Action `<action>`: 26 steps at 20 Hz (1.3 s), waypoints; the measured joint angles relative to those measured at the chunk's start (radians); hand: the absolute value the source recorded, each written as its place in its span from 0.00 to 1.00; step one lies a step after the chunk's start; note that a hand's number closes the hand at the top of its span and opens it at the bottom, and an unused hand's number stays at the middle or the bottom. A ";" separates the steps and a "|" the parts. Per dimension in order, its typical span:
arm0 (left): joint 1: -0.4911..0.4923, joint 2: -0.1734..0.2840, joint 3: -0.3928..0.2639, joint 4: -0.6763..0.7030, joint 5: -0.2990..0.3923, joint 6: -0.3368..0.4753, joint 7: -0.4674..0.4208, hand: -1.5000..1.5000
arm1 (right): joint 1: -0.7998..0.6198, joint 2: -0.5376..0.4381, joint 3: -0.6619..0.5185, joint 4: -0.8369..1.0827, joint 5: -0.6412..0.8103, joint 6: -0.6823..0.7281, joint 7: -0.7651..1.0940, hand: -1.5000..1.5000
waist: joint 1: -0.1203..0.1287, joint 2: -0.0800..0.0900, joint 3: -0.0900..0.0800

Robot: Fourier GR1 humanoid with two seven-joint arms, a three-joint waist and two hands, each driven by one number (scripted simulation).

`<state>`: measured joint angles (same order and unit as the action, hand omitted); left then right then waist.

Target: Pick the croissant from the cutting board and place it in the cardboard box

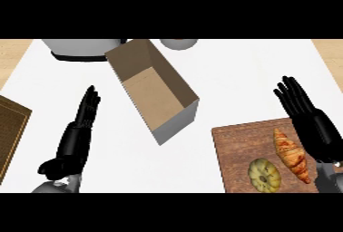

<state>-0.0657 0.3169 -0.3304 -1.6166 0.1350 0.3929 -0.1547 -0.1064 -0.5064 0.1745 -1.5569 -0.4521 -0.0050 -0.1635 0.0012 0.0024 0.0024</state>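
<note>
A golden-brown croissant (292, 155) lies on the right side of the wooden cutting board (234, 149), at the lower right of the head view. Just right of the croissant my right hand (309, 122) is open, fingers straight and pointing away from me, beside it and not holding it. The open cardboard box (151, 88) sits up and left of the board, its inside bare. My left hand (77, 131) is open at the left, fingers straight, well away from the box and board.
A round yellow squash (264, 175) lies on the board left of the croissant. A grey-and-black pot or appliance (80, 49) stands at the back left, a round item (178, 44) behind the box. A brown woven mat (10, 131) lies at the left edge.
</note>
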 measured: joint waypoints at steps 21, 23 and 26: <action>0.042 0.127 0.092 0.100 -0.051 -0.057 0.222 0.50 | 0.013 -0.227 -0.008 0.039 0.634 -0.188 -0.180 0.00 | -0.005 -0.005 -0.004; 0.048 0.129 0.098 0.108 -0.050 -0.062 0.215 0.50 | 0.012 -0.297 0.007 0.013 0.700 -0.163 -0.121 0.00 | -0.005 -0.006 -0.005; 0.044 0.143 0.112 0.097 -0.040 -0.076 0.228 0.50 | 0.016 -0.396 0.048 -0.029 0.789 -0.090 -0.019 0.00 | -0.005 -0.007 -0.006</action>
<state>-0.0212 0.4602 -0.2183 -1.5201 0.0952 0.3165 0.0732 -0.0900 -0.9024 0.2221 -1.5863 0.3366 -0.0953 -0.1824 -0.0036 -0.0047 -0.0040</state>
